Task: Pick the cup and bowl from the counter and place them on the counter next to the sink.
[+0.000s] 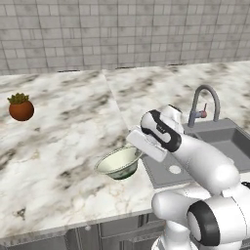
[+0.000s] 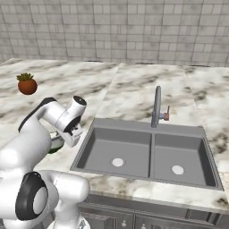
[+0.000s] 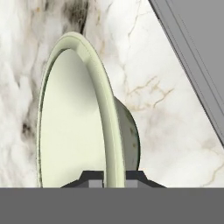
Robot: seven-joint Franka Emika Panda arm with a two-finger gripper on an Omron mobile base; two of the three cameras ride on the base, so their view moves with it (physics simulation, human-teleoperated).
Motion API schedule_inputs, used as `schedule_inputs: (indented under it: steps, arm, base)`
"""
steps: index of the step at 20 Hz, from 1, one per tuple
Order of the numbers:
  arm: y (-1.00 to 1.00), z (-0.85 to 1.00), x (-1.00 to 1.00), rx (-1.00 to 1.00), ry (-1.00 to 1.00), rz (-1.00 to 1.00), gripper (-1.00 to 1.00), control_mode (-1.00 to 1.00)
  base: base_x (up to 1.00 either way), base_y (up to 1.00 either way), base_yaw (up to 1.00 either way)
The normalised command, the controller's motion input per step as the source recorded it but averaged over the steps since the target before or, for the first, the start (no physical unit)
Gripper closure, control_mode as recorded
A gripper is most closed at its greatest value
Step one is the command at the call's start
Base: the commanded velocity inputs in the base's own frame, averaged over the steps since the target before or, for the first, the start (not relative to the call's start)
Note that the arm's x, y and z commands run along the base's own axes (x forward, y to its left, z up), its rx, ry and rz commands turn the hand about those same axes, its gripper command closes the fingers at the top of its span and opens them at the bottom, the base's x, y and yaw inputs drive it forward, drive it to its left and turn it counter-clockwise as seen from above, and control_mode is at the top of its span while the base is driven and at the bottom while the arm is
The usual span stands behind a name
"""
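Note:
The pale cream-green bowl [image 1: 116, 163] is low over the white marble counter [image 1: 58, 146], just left of the sink [image 1: 229, 141]. My gripper [image 1: 138, 154] is shut on the bowl's right rim. In the hand view, the fingertips [image 3: 93, 179] pinch the thick rim of the bowl [image 3: 70, 122] from both sides. Whether the bowl's base touches the counter [image 3: 153, 87] I cannot tell. From the right base view, a sliver of the bowl [image 2: 55, 144] shows behind my wrist. The cup is out of view.
A small brown-red plant pot [image 1: 21, 108] stands far left on the counter. The grey double sink [image 2: 143, 152] with its curved faucet [image 2: 156, 107] lies to the right, and its grey edge [image 3: 197, 57] runs close to the bowl. A tiled wall backs the counter.

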Motion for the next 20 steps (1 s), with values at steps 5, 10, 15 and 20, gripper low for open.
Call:
schedule_inputs:
  steps: [5, 10, 15, 20]
  arm:
    - [-0.05, -0.1, 0.01, 0.0, 0.0, 0.0, 1.0, -1.0]
    - [-0.02, -0.16, 0.0, 0.0, 0.0, 0.0, 1.0, -1.0]
    - [-0.01, -0.24, 0.0, 0.0, 0.0, 0.0, 1.0, -1.0]
    - [0.0, -0.29, 0.0, 0.0, 0.0, 0.0, 1.0, -1.0]
  base:
    - [0.0, 0.0, 0.0]
    - [0.0, 0.0, 0.0]
    - [0.0, 0.0, 0.0]
    - [0.0, 0.0, 0.0]
